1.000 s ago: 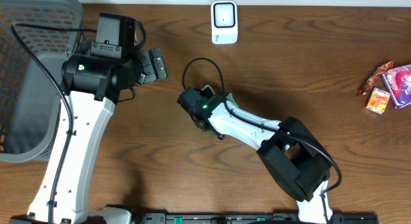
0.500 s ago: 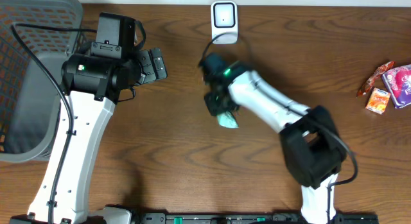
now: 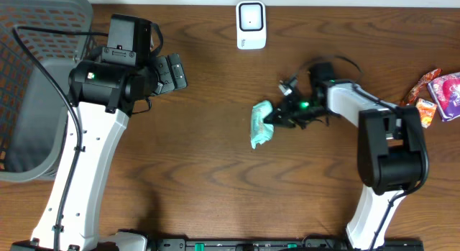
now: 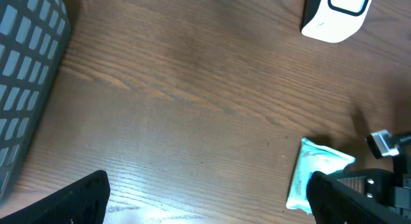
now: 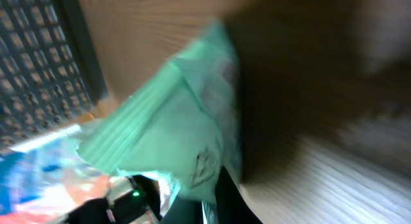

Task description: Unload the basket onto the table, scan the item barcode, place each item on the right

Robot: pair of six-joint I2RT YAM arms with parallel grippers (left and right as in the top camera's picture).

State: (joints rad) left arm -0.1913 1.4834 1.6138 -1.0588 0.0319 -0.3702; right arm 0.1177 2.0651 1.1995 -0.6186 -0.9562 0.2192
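Right tool [image 3: 277, 118] tight on green packet [image 3: 260, 126].

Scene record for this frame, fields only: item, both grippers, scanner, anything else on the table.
item: teal packet, mid-table
right gripper: shut on the teal packet
left gripper: open, holding nothing
scanner: white barcode scanner at the far table edge, apart from the packet
barcode: none made out on the packet in any view
basket: grey basket at the left edge
other: snack packets at the right edge
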